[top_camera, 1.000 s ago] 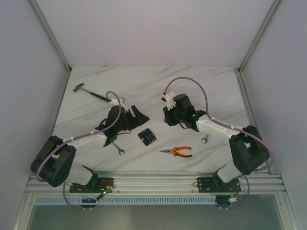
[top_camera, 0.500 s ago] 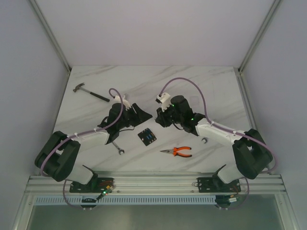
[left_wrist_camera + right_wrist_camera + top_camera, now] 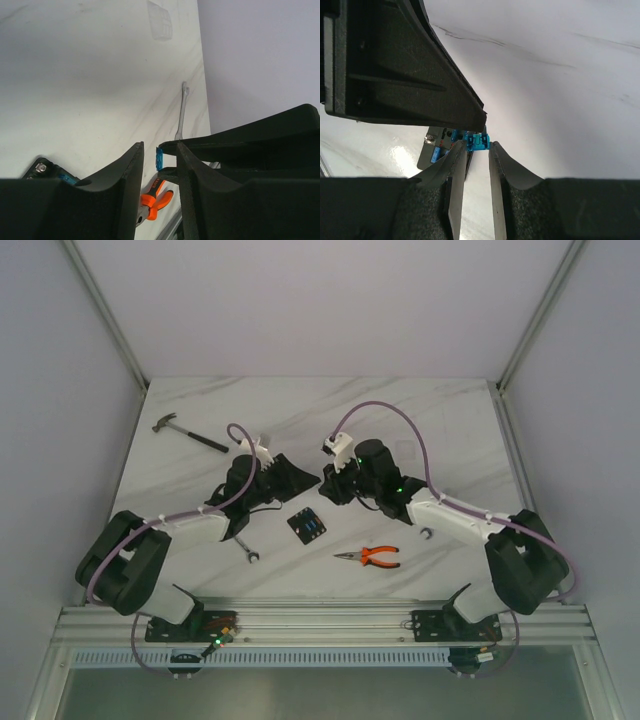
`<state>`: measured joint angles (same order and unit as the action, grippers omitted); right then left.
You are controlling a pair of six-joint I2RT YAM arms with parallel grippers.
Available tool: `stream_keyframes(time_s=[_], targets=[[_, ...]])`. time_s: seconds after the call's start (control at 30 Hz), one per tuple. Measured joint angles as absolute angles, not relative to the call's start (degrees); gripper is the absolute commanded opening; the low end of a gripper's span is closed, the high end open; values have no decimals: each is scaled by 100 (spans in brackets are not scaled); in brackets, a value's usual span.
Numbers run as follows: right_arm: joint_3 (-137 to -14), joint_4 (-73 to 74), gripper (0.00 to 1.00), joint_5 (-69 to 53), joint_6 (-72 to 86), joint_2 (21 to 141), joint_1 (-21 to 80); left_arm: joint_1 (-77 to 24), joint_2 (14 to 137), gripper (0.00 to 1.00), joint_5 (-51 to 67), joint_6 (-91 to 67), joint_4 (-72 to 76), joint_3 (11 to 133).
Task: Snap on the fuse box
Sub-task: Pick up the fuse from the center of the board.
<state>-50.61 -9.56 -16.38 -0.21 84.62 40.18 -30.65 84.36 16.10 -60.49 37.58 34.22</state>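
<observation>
The fuse box (image 3: 307, 526) lies flat on the marble table, black with blue fuses on its face. It also shows in the right wrist view (image 3: 437, 147), and one corner shows in the left wrist view (image 3: 47, 170). My right gripper (image 3: 326, 485) is raised just behind the box. In its own view the right gripper (image 3: 476, 150) is shut on a tiny blue fuse (image 3: 476, 141) at its fingertips. My left gripper (image 3: 312, 480) meets it tip to tip. The left gripper (image 3: 160, 165) is open, with the blue fuse (image 3: 160, 158) in the gap between its fingers.
Orange-handled pliers (image 3: 370, 557) lie right of the box. One wrench (image 3: 246, 549) lies to its left and another (image 3: 427, 534) to the right. A hammer (image 3: 190, 433) is at the far left. A clear square piece (image 3: 160, 20) lies farther off.
The right gripper has moved left and the left gripper right. Their tips now meet behind the fuse box. The box, pliers and wrenches have not moved.
</observation>
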Motion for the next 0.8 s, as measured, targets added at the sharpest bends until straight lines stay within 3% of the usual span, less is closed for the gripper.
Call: stream_keyframes(time_s=[0.43,0.8], targets=[[-5061,-1087,18,-1643,43,8396,4051,-3065,8493,30,1623,-6351,3990,3229],[-5061,-1151,18,-1590,62,8396,4104,-3098,8493,14,1625,-6521,4154,3218]])
